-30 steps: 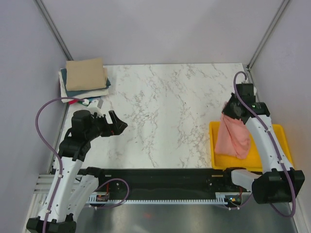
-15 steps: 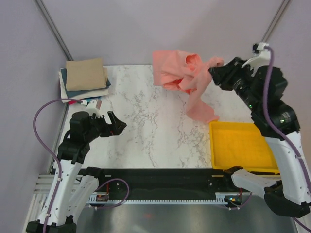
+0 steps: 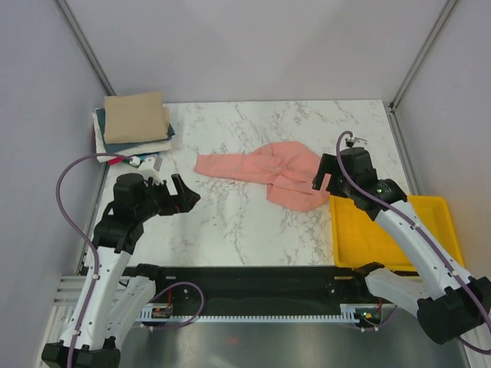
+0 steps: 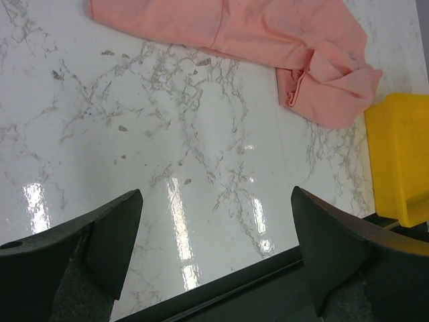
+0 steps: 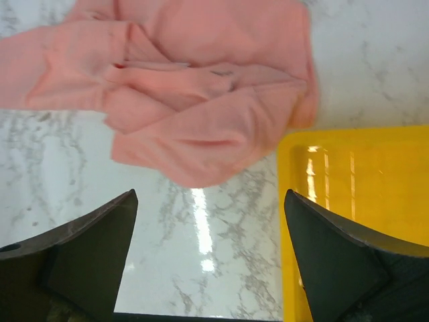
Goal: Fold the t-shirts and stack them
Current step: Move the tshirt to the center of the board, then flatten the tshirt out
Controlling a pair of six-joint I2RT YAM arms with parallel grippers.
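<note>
At the far left corner of the marble table (image 3: 230, 222), a stack of folded t-shirts (image 3: 134, 134) is sitting against the wall, with a tan t-shirt (image 3: 136, 116) lying on top and white and dark teal edges showing beneath it. Just in front of that stack, the left gripper (image 3: 184, 195) is hovering above the bare marble, its jaws spread wide and holding nothing; in the left wrist view this gripper (image 4: 218, 228) is framing only empty tabletop, well apart from the cloth. Toward the middle and right of the table, the salmon-pink t-shirt (image 3: 265, 172) is lying crumpled and unfolded, one part stretching out leftward while the bulk is bunching up in creases at the right (image 4: 268, 33). The right gripper (image 3: 322, 176) is hanging over the shirt's right edge, released and empty, its jaws (image 5: 211, 248) standing wide apart above the wrinkled pink cloth (image 5: 201, 100). Furthest right, the yellow tray (image 3: 430, 211) is resting at the table's near right corner, with the shirt's edge lying just beside its far left corner (image 5: 362, 194).
</note>
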